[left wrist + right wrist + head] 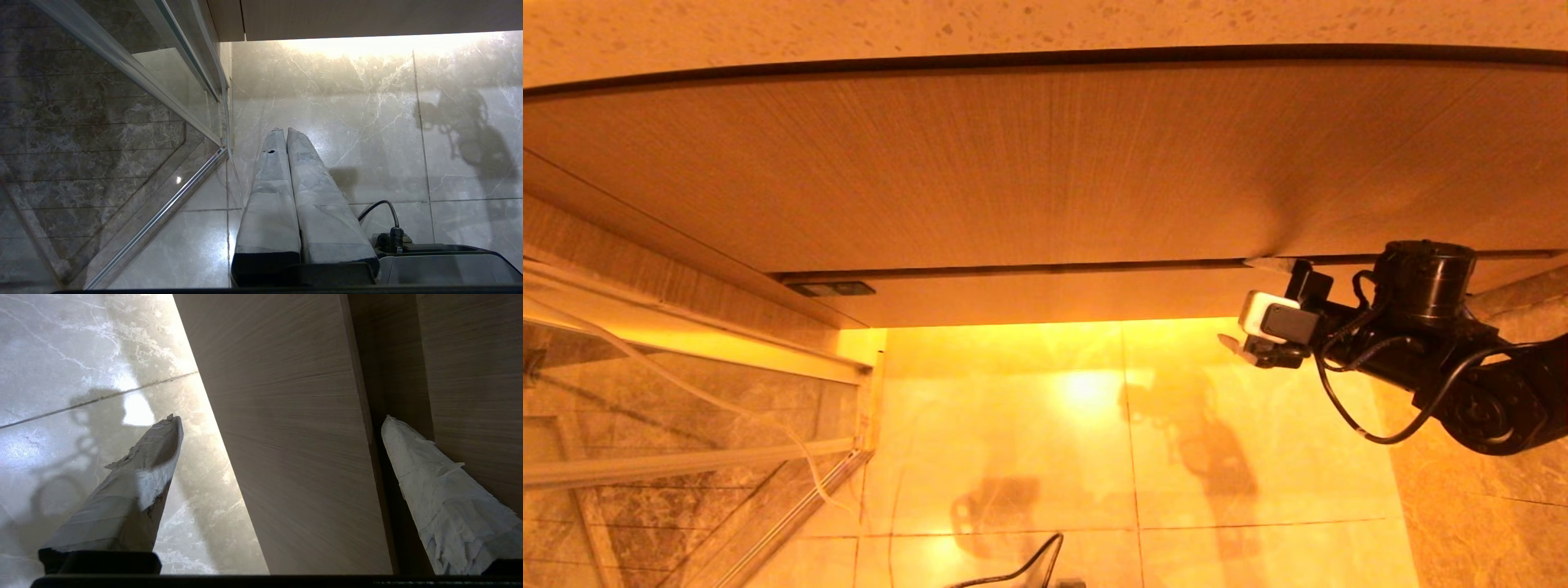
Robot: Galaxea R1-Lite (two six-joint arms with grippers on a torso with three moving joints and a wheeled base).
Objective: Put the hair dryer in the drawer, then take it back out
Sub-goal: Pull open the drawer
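My right gripper [282,428] is spread wide and holds nothing, straddling the lower edge of the shut drawer [1045,298], one finger [429,486] in the dark gap above the front. The dryer is nowhere in view. My left gripper [286,132] hangs closed over the floor [367,122]. I judge the finger could slip off the handleless front if I pull at an angle.
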